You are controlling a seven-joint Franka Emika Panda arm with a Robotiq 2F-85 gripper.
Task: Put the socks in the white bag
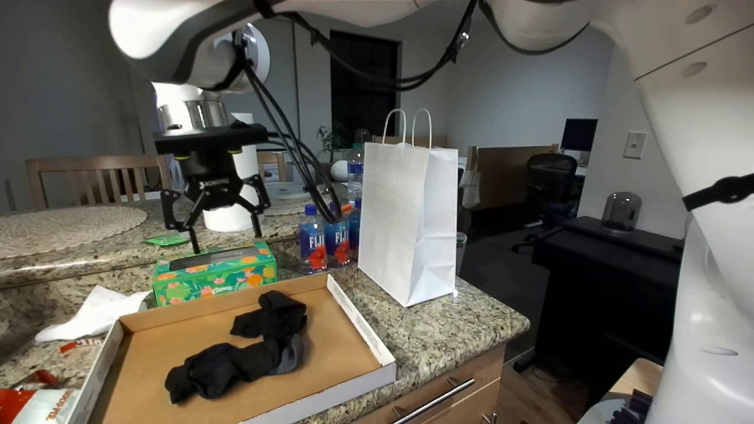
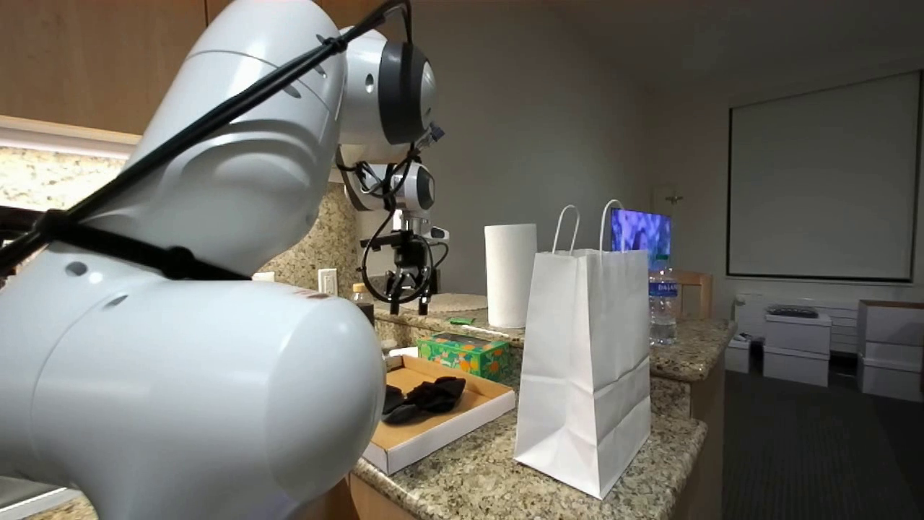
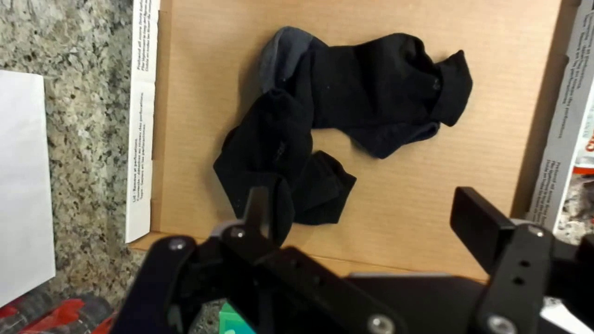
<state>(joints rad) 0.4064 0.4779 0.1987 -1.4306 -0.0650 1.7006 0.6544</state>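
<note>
Black socks [image 1: 221,371] lie bunched in two clumps inside a shallow cardboard tray [image 1: 330,347]; from above, the socks [image 3: 371,88] form a rough angle and seem to touch. The white bag [image 1: 392,218] stands upright on the counter beside the tray, twin handles up; both exterior views show the white bag [image 2: 577,361]. Its inside is hidden. A strip of the white bag [image 3: 23,185] enters the wrist view at the left. My gripper [image 1: 227,242] is open and hangs well above the tray's back side, over the tissue box area. Nothing sits between the fingers of the gripper [image 3: 362,199].
Behind the tray is a green floral tissue box [image 1: 215,274]. Several water bottles [image 1: 312,241] stand between it and the bag. A paper towel roll [image 2: 511,278] rises on the raised ledge. A crumpled white napkin [image 1: 97,312] and a snack packet [image 1: 44,406] lie left of the tray.
</note>
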